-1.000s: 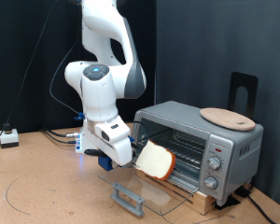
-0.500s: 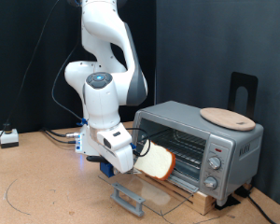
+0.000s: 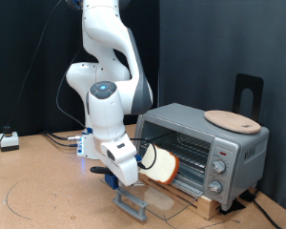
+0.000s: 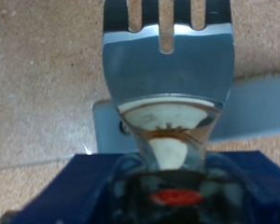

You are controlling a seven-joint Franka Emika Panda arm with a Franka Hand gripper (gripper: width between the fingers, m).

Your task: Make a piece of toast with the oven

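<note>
The silver-grey oven (image 3: pixel 222 135) stands at the exterior view's right with its glass door (image 3: pixel 168 197) folded down flat and its wire rack (image 3: pixel 187 151) showing. My gripper (image 3: pixel 144 170) hangs low just in front of the oven's mouth, shut on a fork, and the piece of toast (image 3: pixel 163 167) leans against the oven's front edge. In the wrist view a silver forked metal piece (image 4: pixel 168 65) reaches out from the hand, with an orange-tan crust line (image 4: pixel 166 119) across it.
A round light-wood board (image 3: pixel 232 120) lies on the oven's roof. The door's bar handle (image 3: pixel 132 202) juts out below my hand. Knobs (image 3: pixel 217 168) run down the oven's right side. A small white box (image 3: pixel 8 141) sits far left, and a black stand (image 3: pixel 248 93) rises behind the oven.
My arm has sunk and swung towards the exterior view's right, bringing the hand lower over the open door. The fork stays in the grip and the toast has stayed where it was.
</note>
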